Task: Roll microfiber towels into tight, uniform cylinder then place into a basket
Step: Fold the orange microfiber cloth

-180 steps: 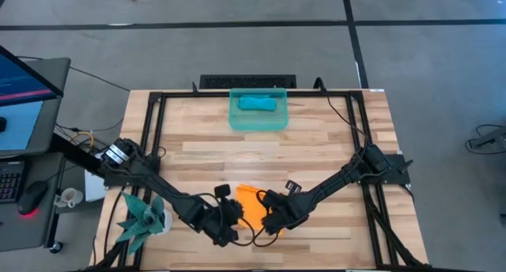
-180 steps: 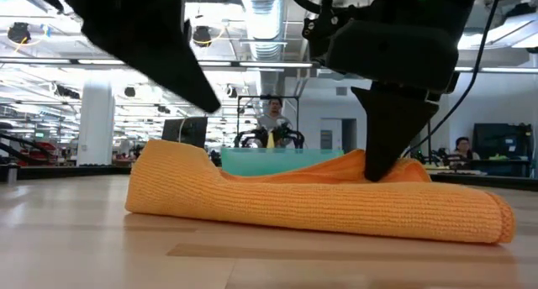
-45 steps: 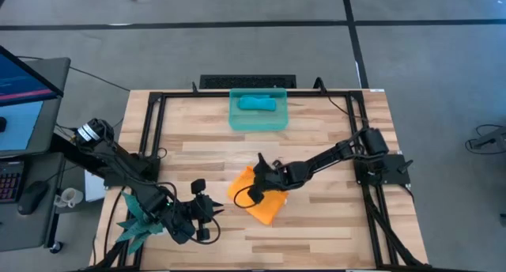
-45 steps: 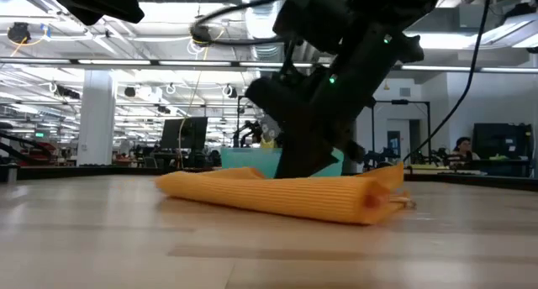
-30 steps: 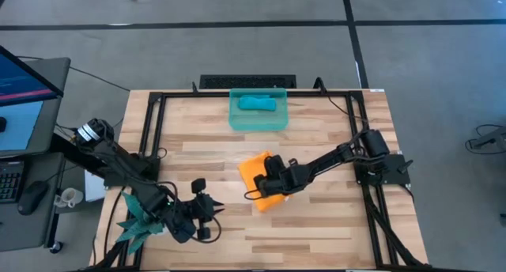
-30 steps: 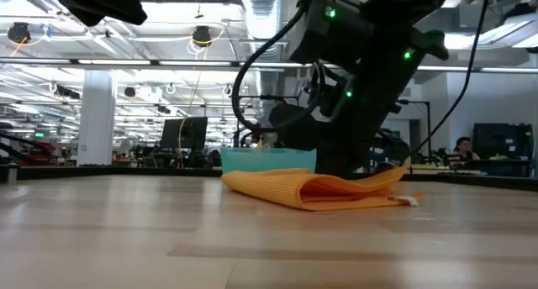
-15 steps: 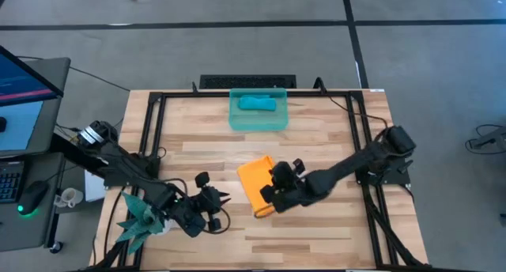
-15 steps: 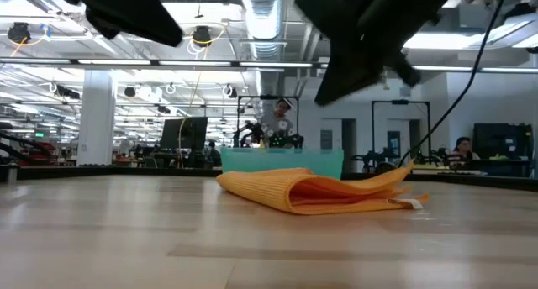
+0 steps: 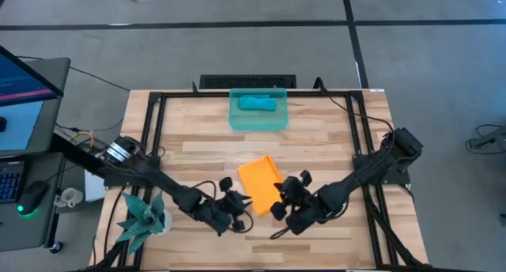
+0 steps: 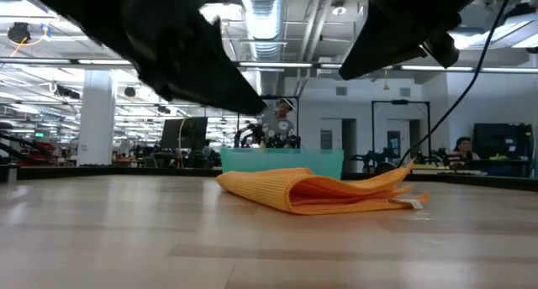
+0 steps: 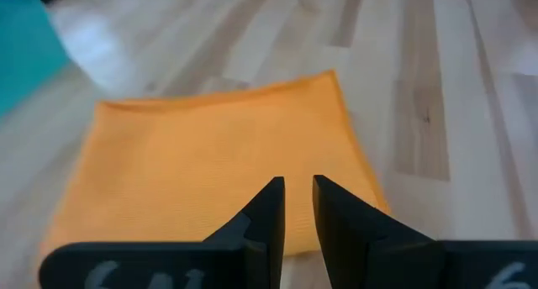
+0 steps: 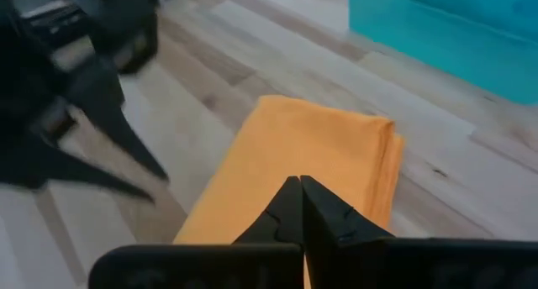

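A bright orange folded microfiber towel (image 9: 258, 183) with a fine ribbed weave lies on the pale striped wood-plank desk (image 9: 332, 137). The translucent teal-green plastic basket (image 9: 258, 119) holds a teal-blue rolled cloth (image 9: 258, 103). A teal spiky plant figure (image 9: 142, 217) sits at eight o'clock. Both arms are black.

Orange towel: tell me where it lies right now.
In the high view the orange towel lies folded flat near the table's middle, between the left tool and the right tool, nearer than the basket.
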Tool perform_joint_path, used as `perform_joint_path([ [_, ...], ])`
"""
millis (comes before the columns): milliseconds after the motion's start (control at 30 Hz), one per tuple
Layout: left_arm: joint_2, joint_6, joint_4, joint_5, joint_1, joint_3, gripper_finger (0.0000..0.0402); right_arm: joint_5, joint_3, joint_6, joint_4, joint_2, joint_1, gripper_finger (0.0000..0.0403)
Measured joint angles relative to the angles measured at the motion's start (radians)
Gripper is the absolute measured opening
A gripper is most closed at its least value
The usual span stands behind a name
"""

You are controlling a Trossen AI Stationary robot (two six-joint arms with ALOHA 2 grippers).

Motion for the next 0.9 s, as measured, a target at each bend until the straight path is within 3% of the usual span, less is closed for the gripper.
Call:
perform_joint_path([
  [133,0.071,0.007,0.062,0.057,0.023,0.000,0.0056,0.011,-0.005,0.036,-0.016,0.000,-0.001,0.0019],
  [400,0.144,0.026,-0.008,0.094,0.064,0.000,0.0056,0.008,-0.005,0.038,-0.026,0.000,-0.029,0.0016],
  [733,0.133,0.241,-0.136,0.145,0.068,0.007,0.0056,0.003,-0.005,0.035,-0.027,0.000,-0.035,0.0018],
  [900,0.086,0.320,-0.288,0.142,0.049,0.005,0.0056,-0.002,-0.005,0.034,-0.027,0.000,-0.035,0.0018],
])
